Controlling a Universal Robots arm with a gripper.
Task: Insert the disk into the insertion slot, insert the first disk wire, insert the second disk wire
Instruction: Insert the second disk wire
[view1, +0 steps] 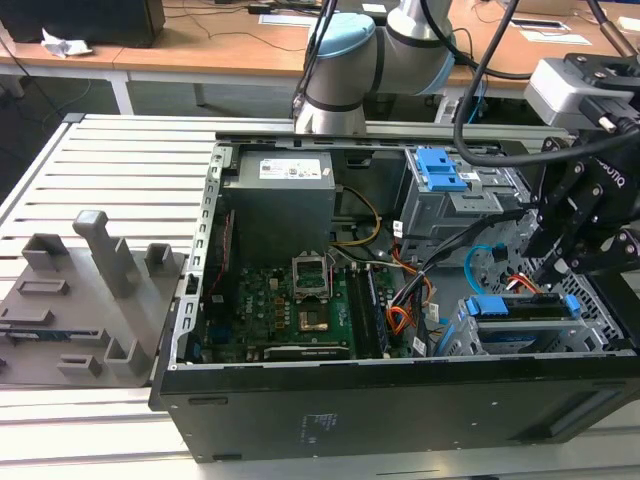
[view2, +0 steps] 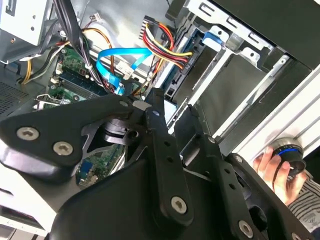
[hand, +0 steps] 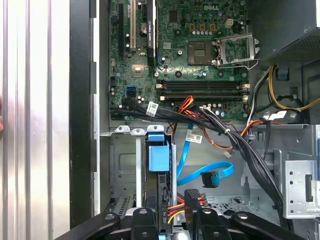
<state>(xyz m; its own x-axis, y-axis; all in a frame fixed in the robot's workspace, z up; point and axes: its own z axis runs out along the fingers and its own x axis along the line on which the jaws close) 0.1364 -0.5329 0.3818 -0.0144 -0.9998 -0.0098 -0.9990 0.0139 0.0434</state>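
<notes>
The disk (hand: 159, 150) sits in the insertion slot (hand: 122, 165) at a corner of the computer case (view1: 400, 410). The hand (hand: 170, 207) is above and behind it, part open and clear of the black plug of the first disk wire (hand: 175, 206); it grips nothing. That plug is already in the disk; the second wire's plug probably needs to meet the connector square and go straight in, without kinking. The second disk wire (hand: 202, 175) loops loose beside the cage, and thick black cables (hand: 240, 145) crowd the approach.
</notes>
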